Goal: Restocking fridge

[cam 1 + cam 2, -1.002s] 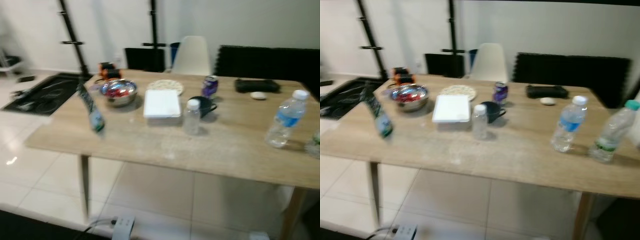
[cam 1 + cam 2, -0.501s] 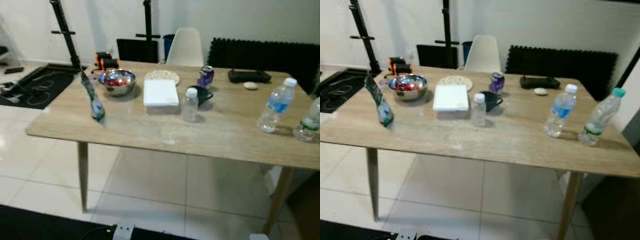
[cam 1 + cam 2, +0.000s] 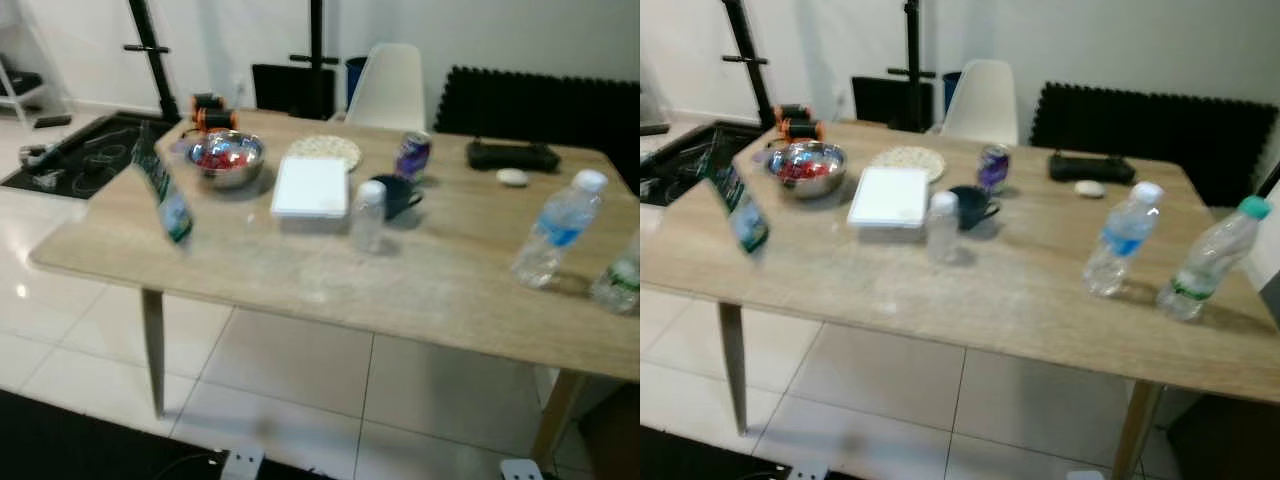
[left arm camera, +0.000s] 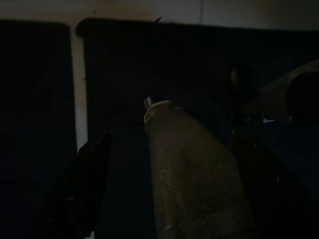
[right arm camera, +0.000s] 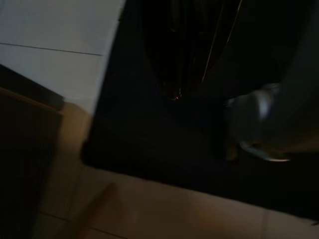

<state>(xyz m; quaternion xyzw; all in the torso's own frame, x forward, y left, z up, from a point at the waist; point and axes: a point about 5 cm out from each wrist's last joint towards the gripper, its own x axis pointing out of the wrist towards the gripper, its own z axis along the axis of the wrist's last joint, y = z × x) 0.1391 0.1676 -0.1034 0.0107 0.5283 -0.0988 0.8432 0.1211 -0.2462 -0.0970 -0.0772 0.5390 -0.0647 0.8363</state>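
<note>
A wooden table (image 3: pixel 970 290) carries, from left to right, a tilted pouch (image 3: pixel 737 208), a bowl (image 3: pixel 806 167), a white box (image 3: pixel 889 196), a small bottle (image 3: pixel 942 226), a can (image 3: pixel 993 167) and two water bottles (image 3: pixel 1121 241) (image 3: pixel 1212 262). The left pincer (image 4: pixel 169 164) holds its fingers (image 4: pixel 84 184) apart in the dark; the right pincer's state cannot be told.

The left hand (image 4: pixel 167 164) shows two long black fingers (image 4: pixel 84 184) in the dim left wrist view, flat and blade-like, widening toward the camera. In the dark right wrist view, a rounded silver-grey shell (image 5: pixel 259 119) of the robot's body shows, smooth and curved, with a pale glint along its lower edge.
</note>
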